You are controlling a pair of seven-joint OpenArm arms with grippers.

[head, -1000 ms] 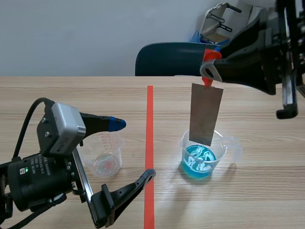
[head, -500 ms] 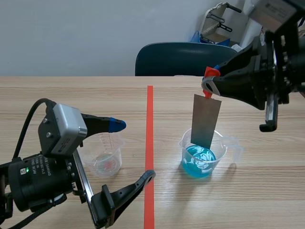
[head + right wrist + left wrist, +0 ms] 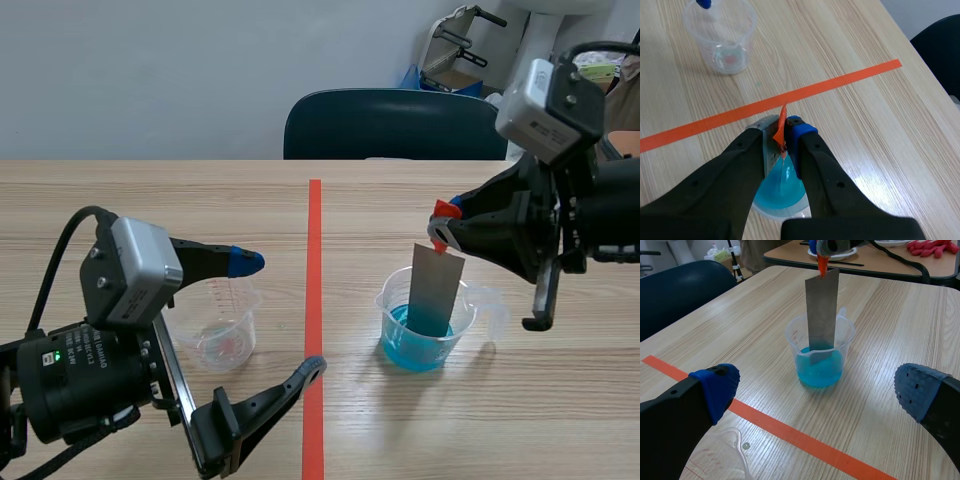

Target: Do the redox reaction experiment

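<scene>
Only faint red scale marks on the clear cup, none legible.

The wooden table carries a cup of blue liquid and a clear cup (nearly empty).

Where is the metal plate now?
In the scene view, right of the tape line, the metal plate hangs from the right gripper, its lower end in the cup of blue liquid.
</scene>
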